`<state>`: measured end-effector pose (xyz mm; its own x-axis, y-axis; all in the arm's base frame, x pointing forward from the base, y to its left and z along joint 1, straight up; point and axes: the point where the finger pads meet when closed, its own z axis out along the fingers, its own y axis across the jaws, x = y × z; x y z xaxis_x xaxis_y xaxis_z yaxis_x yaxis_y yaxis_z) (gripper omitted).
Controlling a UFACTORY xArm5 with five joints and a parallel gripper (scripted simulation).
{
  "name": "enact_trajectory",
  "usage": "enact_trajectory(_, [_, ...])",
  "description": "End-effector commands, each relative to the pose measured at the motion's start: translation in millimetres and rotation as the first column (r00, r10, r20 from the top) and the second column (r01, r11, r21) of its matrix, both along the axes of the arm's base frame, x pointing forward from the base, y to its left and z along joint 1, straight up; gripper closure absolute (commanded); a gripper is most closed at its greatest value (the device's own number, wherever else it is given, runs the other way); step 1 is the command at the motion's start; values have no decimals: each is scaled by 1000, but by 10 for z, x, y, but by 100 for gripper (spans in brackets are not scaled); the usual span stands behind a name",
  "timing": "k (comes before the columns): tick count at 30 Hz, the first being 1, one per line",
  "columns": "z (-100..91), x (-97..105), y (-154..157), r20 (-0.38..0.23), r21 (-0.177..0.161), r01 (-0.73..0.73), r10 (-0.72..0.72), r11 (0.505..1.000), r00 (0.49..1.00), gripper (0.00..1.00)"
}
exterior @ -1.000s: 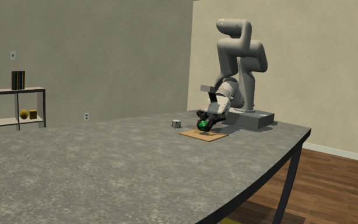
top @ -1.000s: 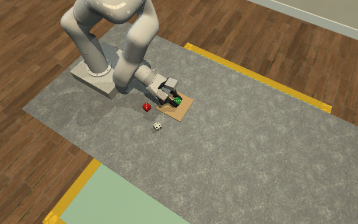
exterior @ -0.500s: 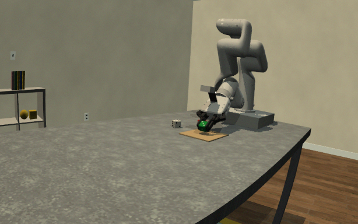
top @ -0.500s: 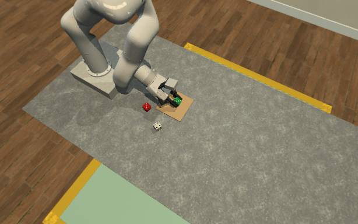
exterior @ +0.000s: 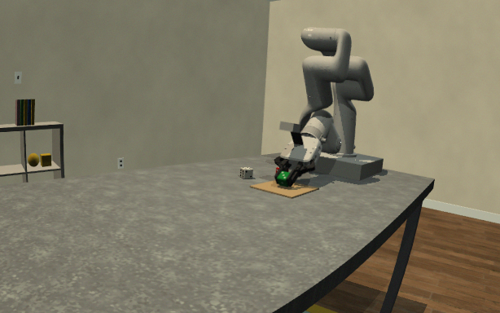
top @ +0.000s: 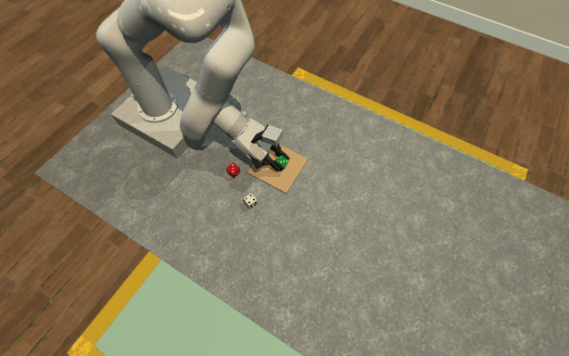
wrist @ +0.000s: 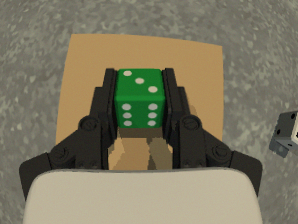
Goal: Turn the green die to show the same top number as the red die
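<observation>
Black pincer (wrist: 140, 106) grips small green plastic die (wrist: 139, 96), tilted just above tan square mat (wrist: 83, 70), prob. mid-roll to match red die (top: 233, 170).

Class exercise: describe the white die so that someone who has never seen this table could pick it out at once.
Start at the arm's pale base block on the grey table, then find the tan mat in front of it. Off the mat's corner, on bare table, sits the white die, the only white one; the red die lies nearer the base.
</observation>
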<state>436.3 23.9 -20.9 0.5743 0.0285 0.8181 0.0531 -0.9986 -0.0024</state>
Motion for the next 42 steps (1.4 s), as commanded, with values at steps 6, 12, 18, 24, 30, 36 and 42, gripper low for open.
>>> enact_trajectory(6, [1,5,0,2,0,0,0,1000,1000,73])
enact_trajectory(12, [1,5,0,2,0,0,0,1000,1000,73])
enact_trajectory(18, [1,5,0,2,0,0,0,1000,1000,73])
enact_trajectory(24, [1,5,0,2,0,0,0,1000,1000,73])
enact_trajectory(30, [1,5,0,2,0,0,0,1000,1000,73])
enact_trajectory(36, [1,5,0,2,0,0,0,1000,1000,73])
enact_trajectory(42, [1,5,0,2,0,0,0,1000,1000,65])
